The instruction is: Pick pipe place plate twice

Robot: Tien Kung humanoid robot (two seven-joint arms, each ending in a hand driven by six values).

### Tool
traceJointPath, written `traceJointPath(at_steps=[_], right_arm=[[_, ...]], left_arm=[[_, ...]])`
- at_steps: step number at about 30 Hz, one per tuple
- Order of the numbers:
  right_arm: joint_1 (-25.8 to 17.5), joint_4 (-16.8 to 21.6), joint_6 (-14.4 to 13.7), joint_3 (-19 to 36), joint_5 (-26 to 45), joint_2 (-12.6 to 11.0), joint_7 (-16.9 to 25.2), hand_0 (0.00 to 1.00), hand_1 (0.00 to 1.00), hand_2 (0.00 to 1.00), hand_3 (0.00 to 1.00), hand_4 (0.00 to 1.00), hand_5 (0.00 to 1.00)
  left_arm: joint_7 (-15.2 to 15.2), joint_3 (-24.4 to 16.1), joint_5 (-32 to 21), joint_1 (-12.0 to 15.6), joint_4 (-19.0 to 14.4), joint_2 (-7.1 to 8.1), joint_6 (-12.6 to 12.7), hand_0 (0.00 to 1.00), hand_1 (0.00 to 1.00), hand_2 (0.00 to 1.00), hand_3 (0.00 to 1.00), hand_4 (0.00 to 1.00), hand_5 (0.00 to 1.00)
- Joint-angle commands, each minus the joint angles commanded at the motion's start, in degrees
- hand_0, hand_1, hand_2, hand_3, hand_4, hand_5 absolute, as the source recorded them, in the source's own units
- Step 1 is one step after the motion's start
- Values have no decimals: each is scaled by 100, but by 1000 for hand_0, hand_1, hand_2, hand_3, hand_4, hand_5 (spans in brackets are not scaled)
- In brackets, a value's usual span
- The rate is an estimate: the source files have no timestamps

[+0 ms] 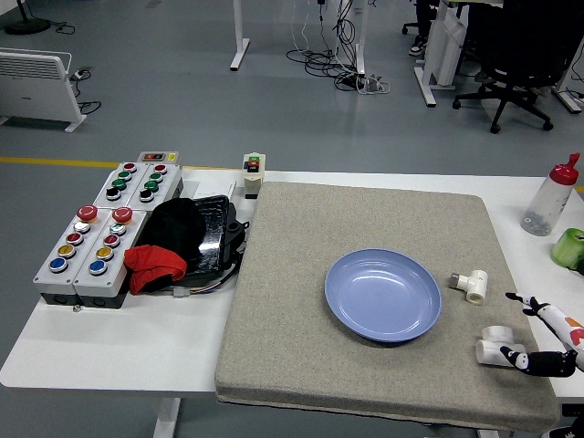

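Right hand (538, 342), fingers apart, touches nothing yet, w/ near white plastic pipe fitting (497, 347) by its fingertips; second T-shaped one (470, 285) lies farther, both right of empty blue round plate (383, 295). Probably light, stiff, slick: grip across barrel.

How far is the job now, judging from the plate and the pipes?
Nothing looks done: the blue plate is empty. In hand: the right hand reaches toward the nearer pipe fitting, apparently not touching it yet, not lifting. The other pipe fitting lies beside the plate. Both placements are left.
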Motion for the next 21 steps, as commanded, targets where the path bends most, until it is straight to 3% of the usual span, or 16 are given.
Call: traceJointPath(at_steps=[8, 14, 15, 20, 21], right_arm=[[28, -23, 13, -218, -128, -53, -50, 998, 938, 998, 959, 747, 299], [192, -248, -212, -467, -417, 17, 6, 998, 936, 998, 959, 740, 300], [209, -276, -246, -488, -450, 27, 17, 967, 900, 985, 916, 707, 257], [282, -448, -226, -503, -568, 87, -30, 967, 900, 985, 916, 707, 257], [284, -469, -231, -499, -565, 90, -25, 777, 769, 813, 826, 653, 174]], left_arm=[[-13, 15, -36, 2, 1, 0, -4, 692, 671, 683, 617, 254, 998], [-11, 15, -41, -2, 0, -5, -2, 693, 671, 683, 616, 254, 998], [-10, 15, -42, -2, 0, -6, -2, 692, 671, 683, 616, 254, 998], [-11, 15, -50, -4, -1, -9, -1, 692, 671, 683, 616, 254, 998], [-12, 15, -52, -5, -1, -10, 0, 693, 671, 683, 616, 254, 998]])
